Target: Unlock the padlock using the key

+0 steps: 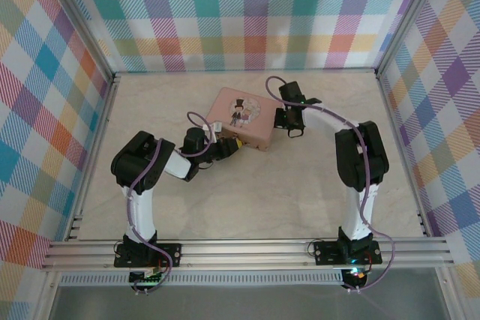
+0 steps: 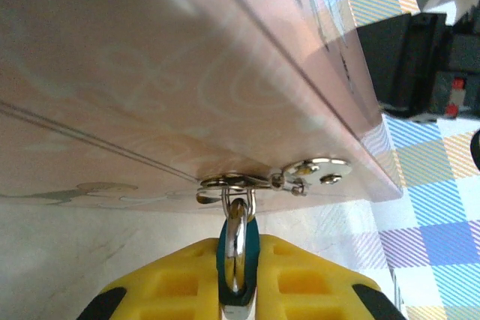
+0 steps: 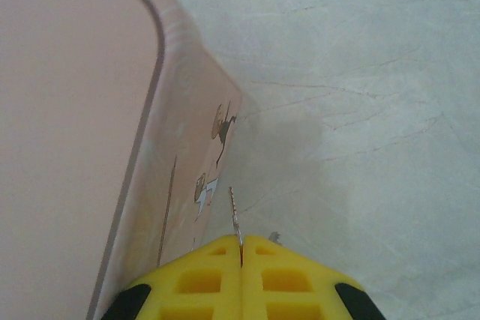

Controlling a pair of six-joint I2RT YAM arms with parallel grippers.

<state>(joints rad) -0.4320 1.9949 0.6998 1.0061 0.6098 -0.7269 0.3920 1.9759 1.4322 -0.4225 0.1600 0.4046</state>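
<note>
While the left pincer is clamping nearly shut on the padlock, which is hanging off the pink tin hasp mid-surface toward the far edge, the right pincer is pinching the key fully shut beside the tin. Should be steadying the lock and lining the blade up slowly; keyhole hidden.

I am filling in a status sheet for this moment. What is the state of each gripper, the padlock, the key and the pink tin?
left gripper: shut on the padlock
right gripper: shut on the key
padlock: hanging from the hasp, shackle through its loop
key: blade sticking out past the fingertips, beside the tin's wall
pink tin: lid closed, hasp fastened
</note>
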